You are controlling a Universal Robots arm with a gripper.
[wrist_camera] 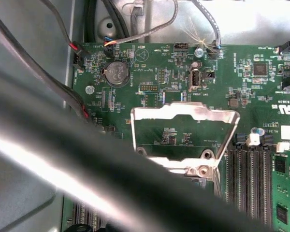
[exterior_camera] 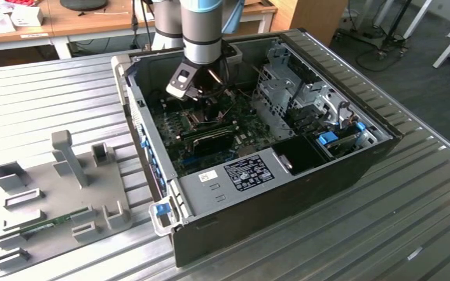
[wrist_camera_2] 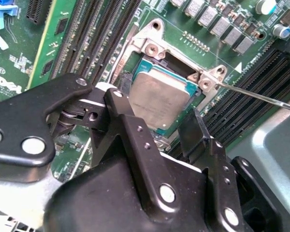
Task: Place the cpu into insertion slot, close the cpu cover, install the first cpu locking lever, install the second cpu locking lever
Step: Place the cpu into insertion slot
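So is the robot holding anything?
Hard to tell. The gripper sits right over the chip at the socket, but a grip isn't clear.

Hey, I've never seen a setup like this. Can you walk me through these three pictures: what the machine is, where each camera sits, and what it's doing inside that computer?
It is a single robot arm reaching down into an open computer case that lies on a slatted metal table. The exterior view comes from a camera off the arm. A grey parts tray sits at that view's left.

The two wrist views come from cameras riding on the arm. The second wrist view looks past the black gripper at the cpu, a small square chip sitting in the insertion slot. I cannot tell whether the gripper is gripping it. The first wrist view shows the cpu cover, a metal frame, swung open above the green motherboard.
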